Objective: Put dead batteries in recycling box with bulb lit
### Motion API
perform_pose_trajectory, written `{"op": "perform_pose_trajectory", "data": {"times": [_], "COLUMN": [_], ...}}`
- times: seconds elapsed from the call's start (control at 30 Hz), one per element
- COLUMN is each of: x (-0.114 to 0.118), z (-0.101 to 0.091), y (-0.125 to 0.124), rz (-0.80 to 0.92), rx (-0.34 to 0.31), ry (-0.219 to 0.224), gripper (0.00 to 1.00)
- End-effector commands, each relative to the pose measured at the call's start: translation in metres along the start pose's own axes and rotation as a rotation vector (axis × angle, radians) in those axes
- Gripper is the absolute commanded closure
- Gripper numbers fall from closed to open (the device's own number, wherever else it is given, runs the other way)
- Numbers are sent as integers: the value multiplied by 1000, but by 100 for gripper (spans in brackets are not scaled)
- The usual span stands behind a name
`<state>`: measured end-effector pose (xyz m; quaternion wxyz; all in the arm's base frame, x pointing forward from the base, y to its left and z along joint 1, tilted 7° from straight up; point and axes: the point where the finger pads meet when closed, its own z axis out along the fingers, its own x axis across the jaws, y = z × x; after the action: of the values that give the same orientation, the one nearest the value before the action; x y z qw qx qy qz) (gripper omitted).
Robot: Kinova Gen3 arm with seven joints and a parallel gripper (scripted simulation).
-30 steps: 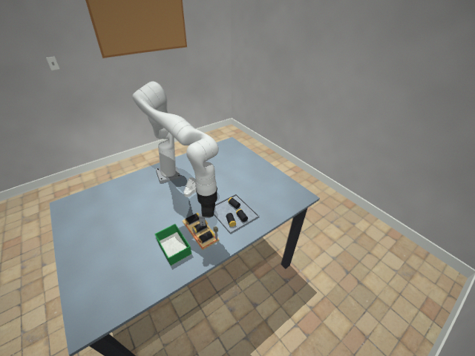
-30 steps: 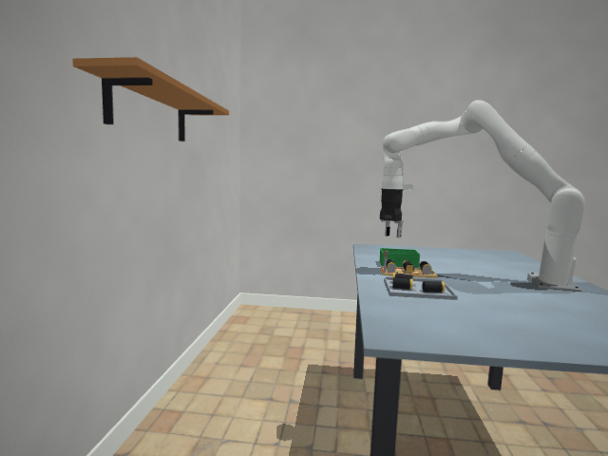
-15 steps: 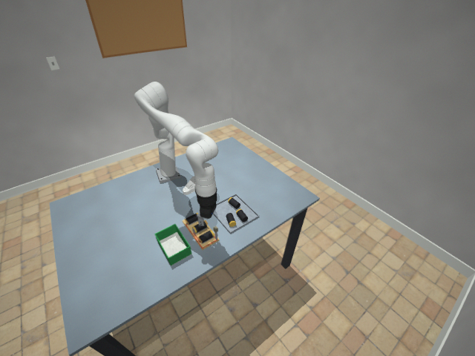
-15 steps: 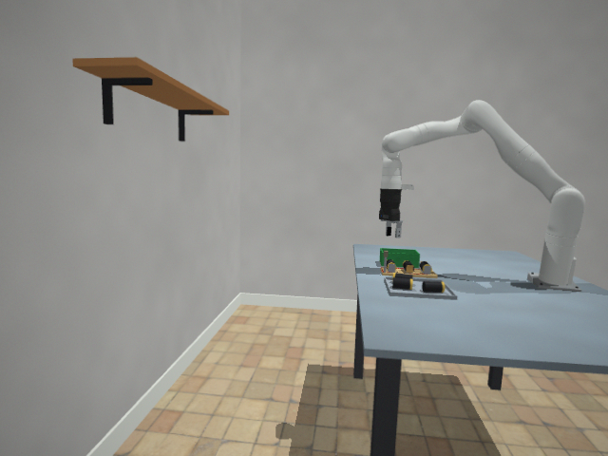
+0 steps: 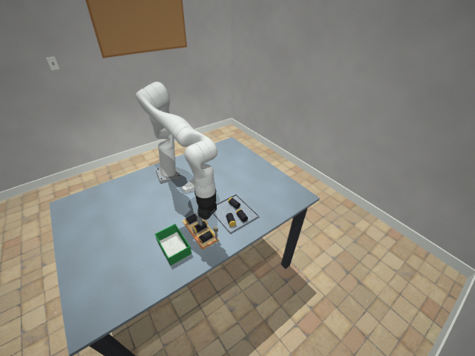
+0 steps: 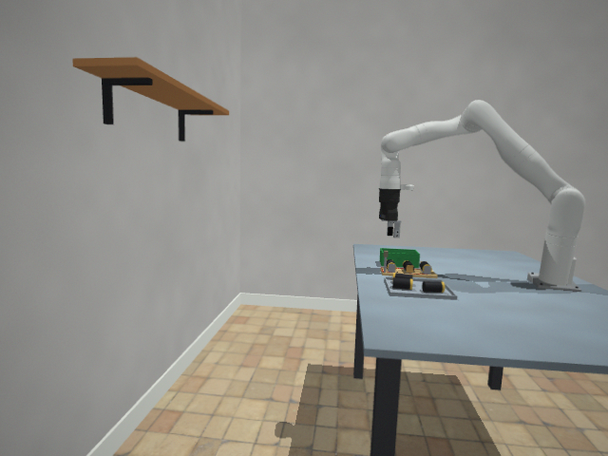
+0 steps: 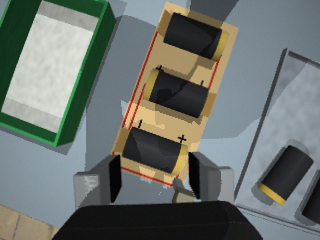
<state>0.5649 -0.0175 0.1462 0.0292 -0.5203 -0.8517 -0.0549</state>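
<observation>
Gripper [image 5: 200, 222] [image 6: 393, 229] [image 7: 154, 169] is being held spread above the holder [image 5: 205, 245] [image 6: 427, 275] [image 7: 172, 60], where three batteries are lying; probably a first removal is being prepared, and careful lowering around one battery [image 5: 206, 236] [image 6: 391, 266] [image 7: 154, 150] is being required next.

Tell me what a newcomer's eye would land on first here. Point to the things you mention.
Likely the white arm [image 5: 179, 128] [image 6: 520, 147], arching over the blue table [image 5: 126, 214] [image 6: 481, 324] with its open gripper [image 6: 393, 237] [image 7: 154, 169] above the battery holder [image 7: 172, 67]. Next, the bright green box [image 5: 179, 256] [image 6: 400, 256] [image 7: 89, 85] beside that holder.
</observation>
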Motion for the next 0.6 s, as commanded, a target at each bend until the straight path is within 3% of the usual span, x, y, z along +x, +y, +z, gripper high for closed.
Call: {"op": "perform_pose_trajectory", "data": {"times": [0.0, 0.57], "x": [0, 0], "z": [-1, -1], "y": [1, 1], "rz": [41, 364], "rx": [-2, -2], "ry": [-3, -3], "gripper": [10, 10]}}
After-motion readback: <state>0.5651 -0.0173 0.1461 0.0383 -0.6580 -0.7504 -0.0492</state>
